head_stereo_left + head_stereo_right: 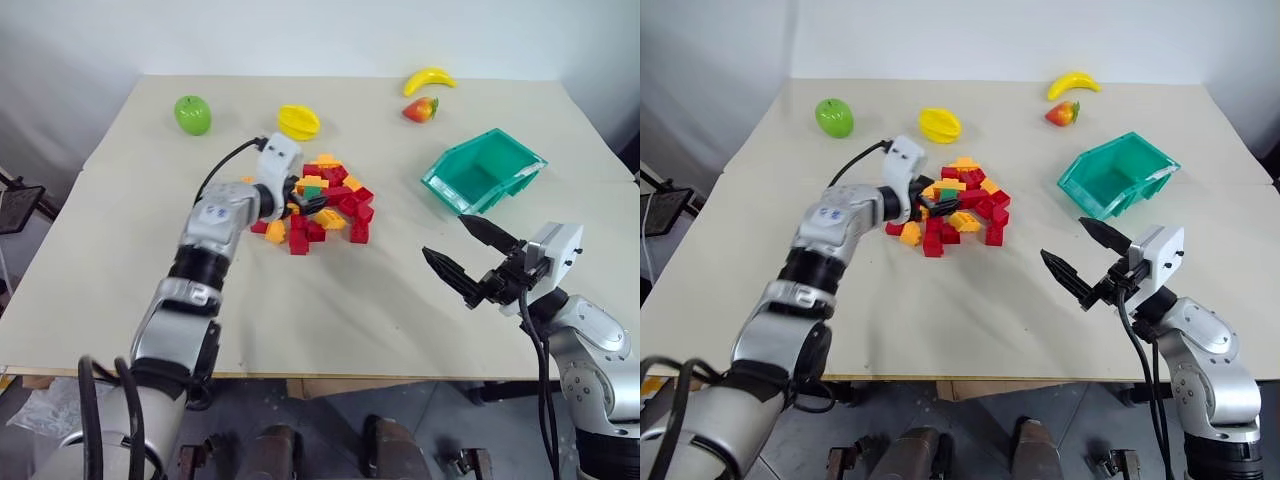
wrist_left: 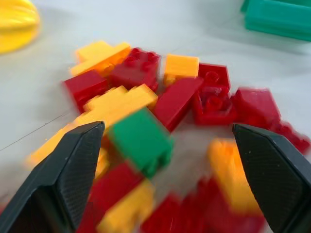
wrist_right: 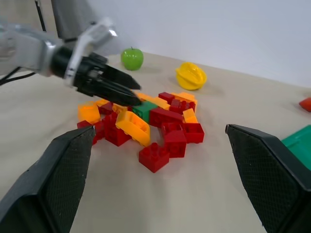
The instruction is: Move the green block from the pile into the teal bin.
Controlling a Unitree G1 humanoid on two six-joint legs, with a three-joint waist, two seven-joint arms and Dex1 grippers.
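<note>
One green block (image 2: 141, 141) atop pile (image 1: 322, 205), just ahead between wide-open empty left jaws (image 2: 167, 179); right jaws (image 1: 468, 258) also wide, empty, well apart.

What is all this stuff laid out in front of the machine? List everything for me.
table: one, pale beige, carries everything below.
pile: one heap of small red and orange-yellow toy bricks, mid-table.
green block: one, dark green, on top of the pile, between the left hand's open fingers.
teal bin: one, teal, open and empty, to the right of the pile.
apple: one, bright green, far left of the table.
yellow ridged fruit: one, yellow, just behind the pile.
banana: one, yellow, far side of the table.
strawberry: one, red with a green tip, just in front of the banana.
left hand: one, black fingers open, at the pile.
right hand: one, black fingers open, above the table's near right part, holding nothing.
</note>
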